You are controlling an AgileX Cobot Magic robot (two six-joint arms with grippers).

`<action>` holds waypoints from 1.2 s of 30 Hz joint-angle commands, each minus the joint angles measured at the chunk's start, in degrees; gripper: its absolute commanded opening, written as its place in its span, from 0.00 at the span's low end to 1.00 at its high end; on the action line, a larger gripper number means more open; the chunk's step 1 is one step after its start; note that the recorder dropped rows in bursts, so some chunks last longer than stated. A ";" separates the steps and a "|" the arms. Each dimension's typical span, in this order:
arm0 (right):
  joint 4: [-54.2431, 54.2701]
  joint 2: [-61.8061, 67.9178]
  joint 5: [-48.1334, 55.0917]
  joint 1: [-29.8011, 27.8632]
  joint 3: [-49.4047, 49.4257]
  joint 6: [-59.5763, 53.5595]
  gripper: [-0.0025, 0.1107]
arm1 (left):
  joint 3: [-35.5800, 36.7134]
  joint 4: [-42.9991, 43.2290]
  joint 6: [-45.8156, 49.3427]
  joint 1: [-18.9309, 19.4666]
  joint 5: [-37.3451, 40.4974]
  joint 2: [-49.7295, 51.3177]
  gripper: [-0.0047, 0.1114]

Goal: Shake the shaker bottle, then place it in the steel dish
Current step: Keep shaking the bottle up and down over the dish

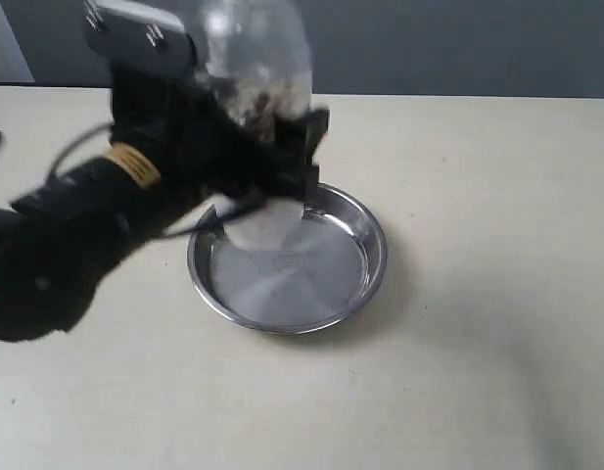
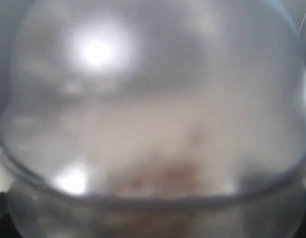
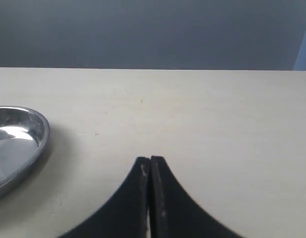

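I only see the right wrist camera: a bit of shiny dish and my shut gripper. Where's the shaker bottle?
Observer: Off the table. The left gripper holds the shaker bottle in the air, over the steel dish at the rim on the left arm's side.
Operator: Is something lying in the dish?
Observer: No. The exterior view shows only bare steel on its flat bottom.
Operator: What's inside the bottle?
Observer: Brown granules, blurry through the clear wall in the left wrist view.
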 commanded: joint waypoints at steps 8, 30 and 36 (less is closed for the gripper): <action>-0.07 -0.22 -0.69 0.10 0.07 -0.01 0.02 | -0.53 -1.65 -0.83 -0.92 0.62 2.58 0.04; -0.07 -0.22 -0.69 0.10 0.07 -0.01 0.02 | -3.57 -8.19 4.61 -1.52 3.48 0.73 0.04; -0.07 -0.22 -0.69 0.10 0.07 -0.01 0.02 | -2.54 -6.40 10.00 -2.03 2.42 -1.48 0.04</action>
